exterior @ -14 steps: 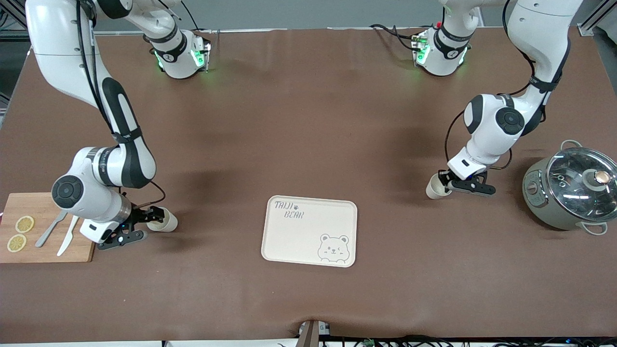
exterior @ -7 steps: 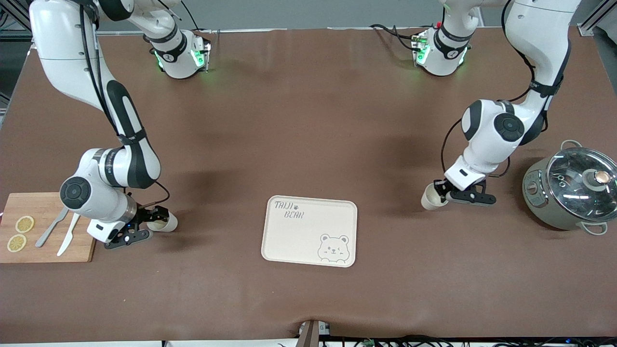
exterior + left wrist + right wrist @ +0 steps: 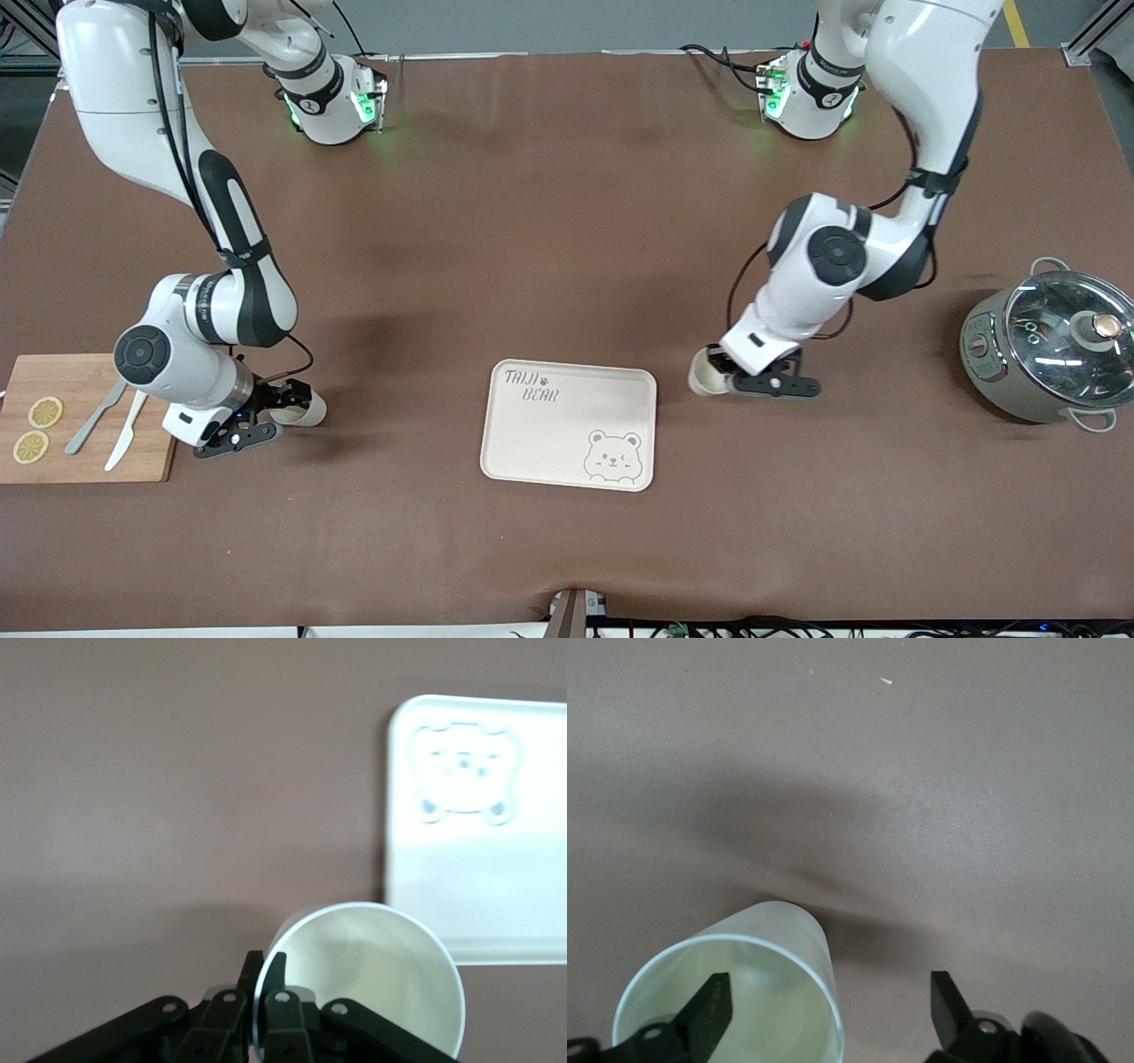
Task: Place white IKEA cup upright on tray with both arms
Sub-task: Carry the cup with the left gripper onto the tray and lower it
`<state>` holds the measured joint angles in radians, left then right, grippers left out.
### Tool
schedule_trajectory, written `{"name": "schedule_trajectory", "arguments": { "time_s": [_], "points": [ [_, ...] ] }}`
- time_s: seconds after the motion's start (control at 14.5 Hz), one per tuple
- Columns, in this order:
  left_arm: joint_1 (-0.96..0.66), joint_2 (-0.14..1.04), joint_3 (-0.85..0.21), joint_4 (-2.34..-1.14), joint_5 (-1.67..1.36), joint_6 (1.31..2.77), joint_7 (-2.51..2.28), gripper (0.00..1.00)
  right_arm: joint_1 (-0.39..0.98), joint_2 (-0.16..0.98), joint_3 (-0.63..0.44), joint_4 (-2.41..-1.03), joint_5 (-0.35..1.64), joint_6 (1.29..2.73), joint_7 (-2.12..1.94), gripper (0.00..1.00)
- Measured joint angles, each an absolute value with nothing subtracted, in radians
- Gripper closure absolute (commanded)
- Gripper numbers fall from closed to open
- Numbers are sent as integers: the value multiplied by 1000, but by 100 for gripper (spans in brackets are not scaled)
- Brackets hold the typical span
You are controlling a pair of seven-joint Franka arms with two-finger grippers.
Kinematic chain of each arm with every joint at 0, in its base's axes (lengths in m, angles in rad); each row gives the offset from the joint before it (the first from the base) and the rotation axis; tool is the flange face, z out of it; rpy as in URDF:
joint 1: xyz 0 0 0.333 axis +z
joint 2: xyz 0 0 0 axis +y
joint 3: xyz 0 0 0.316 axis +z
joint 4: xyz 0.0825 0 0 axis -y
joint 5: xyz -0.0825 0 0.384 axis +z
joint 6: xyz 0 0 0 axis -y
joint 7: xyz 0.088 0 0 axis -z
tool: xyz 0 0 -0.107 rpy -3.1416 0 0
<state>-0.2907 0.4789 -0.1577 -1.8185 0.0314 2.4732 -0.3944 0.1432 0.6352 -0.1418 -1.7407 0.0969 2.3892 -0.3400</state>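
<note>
The cream rectangular tray with grey "TAIJI BEAR" lettering and a bear face [image 3: 567,425] lies flat on the brown table, low in the middle of the front view, with nothing on it.

The left gripper [image 3: 725,379] is just beside the tray's short edge on the left arm's end of the table, in the lower middle of the frame. Its fingers are nearly closed, pinching the rim wall of a white tapered cup [image 3: 706,381]. The left wrist view shows the left gripper [image 3: 264,974] with one finger inside the mouth of this cup [image 3: 363,979] and one outside, the tray's [image 3: 478,895] bear corner above it in the frame. The cup is roughly upright, base down.

The right gripper [image 3: 270,409] sits low at the right arm's end, beside a wooden cutting board [image 3: 84,461]. Its fingers are spread wide. A second white cup [image 3: 303,409] stands upright at the fingertips. In the right wrist view, one finger [image 3: 713,1005] of the right gripper [image 3: 831,1001] reaches into the second cup's [image 3: 780,943] mouth, while the other stands apart from its wall.
</note>
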Motion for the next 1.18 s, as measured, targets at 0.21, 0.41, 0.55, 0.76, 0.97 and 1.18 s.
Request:
{"name": "schedule_trajectory", "arguments": {
  "time_s": [0.21, 0.41, 0.55, 0.76, 0.97, 1.18],
  "points": [
    [-340, 558, -157, -1706, 31, 2457, -473, 100, 143, 635, -141, -1741, 97, 2390, -346, 62],
    [-368, 621, -156, -1592, 31, 2376, -513, 100, 142, 635, -139, -1741, 97, 2390, -346, 85],
    [-392, 660, -152, -1512, 31, 2324, -546, 100, 142, 635, -138, -1741, 97, 2390, -347, 96],
    [-429, 712, -143, -1449, 31, 2304, -584, 100, 141, 635, -137, -1741, 100, 2390, -348, 100],
    [-486, 754, -91, -1422, 31, 2304, -607, 100, 141, 632, -134, -1741, 103, 2389, -349, 100],
    [-556, 793, -25, -1391, 31, 2304, -639, 100, 141, 632, -134, -1741, 105, 2389, -349, 100]
  ]
}}
